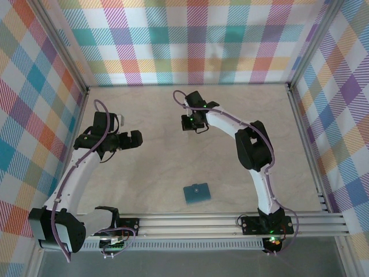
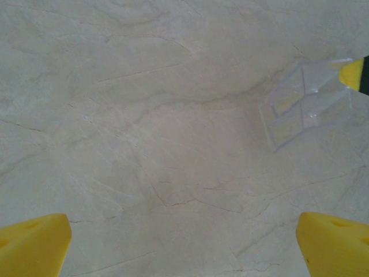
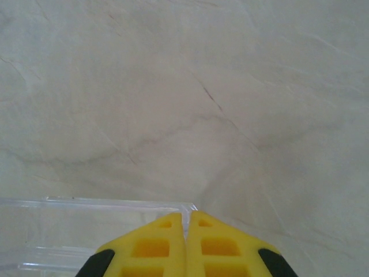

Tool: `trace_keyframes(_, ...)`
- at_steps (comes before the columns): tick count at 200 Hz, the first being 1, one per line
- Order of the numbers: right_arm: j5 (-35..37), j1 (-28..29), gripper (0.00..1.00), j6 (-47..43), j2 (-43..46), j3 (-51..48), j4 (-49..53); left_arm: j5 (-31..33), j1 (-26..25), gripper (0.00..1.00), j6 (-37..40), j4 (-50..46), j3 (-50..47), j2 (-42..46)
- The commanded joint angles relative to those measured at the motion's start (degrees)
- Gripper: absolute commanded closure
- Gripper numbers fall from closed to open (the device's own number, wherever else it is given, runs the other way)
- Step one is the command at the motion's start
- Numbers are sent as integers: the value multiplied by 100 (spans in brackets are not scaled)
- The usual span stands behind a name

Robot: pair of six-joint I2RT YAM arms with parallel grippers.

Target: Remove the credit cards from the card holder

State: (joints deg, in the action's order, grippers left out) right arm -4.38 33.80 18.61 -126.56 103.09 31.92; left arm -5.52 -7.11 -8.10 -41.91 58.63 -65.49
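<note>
Near the table's (image 1: 277,167) near edge, about midway along it, the card holder (image 1: 196,193) is lying flat and folded, teal outside up, with its round snap (image 1: 197,188) facing up. It is sitting well apart from both arms. Whether credit cards are sitting inside it, cannot tell.

The left gripper (image 1: 137,140) is hovering over the left half of the table, roughly midway between the near and far edges and pointing toward the centre. In the left wrist view its jaws are standing wide open, one yellow finger (image 2: 34,245) showing at each bottom corner and bare marble lying between them.

The right gripper (image 1: 192,122) is hanging over the middle of the table, toward the far edge. In the right wrist view the right gripper (image 3: 185,216) is showing its two yellow fingers pressing flat against each other, fully closed.

A clear plastic piece (image 3: 86,231) is lying on the table just at those closed fingertips, its corner meeting them; actual contact, cannot tell. The left wrist view is catching the same clear piece (image 2: 302,109) ahead and to the right, with a yellow fingertip (image 2: 353,73) of the right gripper just beside it.
</note>
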Motion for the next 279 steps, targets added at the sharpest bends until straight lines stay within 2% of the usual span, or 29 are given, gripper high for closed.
trace_keyframes(1,712,22,95,-112,654,-306,480,-136,-54,0,-21,-64,-18,-34)
trace_keyframes(38,1742,-36,96,77,1267,-945,631,-68,-55,0,-8,-74,-45,-47)
trace_keyframes(62,2024,-62,96,246,1308,-1060,617,-17,-57,0,14,-98,-35,-104)
trace_keyframes(161,1590,-224,93,540,1129,-1580,93,-231,-52,0,-3,-48,-31,-249)
trace_keyframes(185,1576,-252,88,599,1175,-1721,-12,-665,-64,1,-43,46,-65,-296)
trace_keyframes(231,1659,-255,75,521,1497,-1652,176,-999,-155,2,-152,-87,56,-559)
trace_keyframes(255,1578,-251,66,503,1872,-1666,424,-1091,-451,3,-267,-63,79,-593)
trace_keyframes(279,1118,-255,58,622,2371,-2005,585,-1133,-892,4,-502,104,-75,-555)
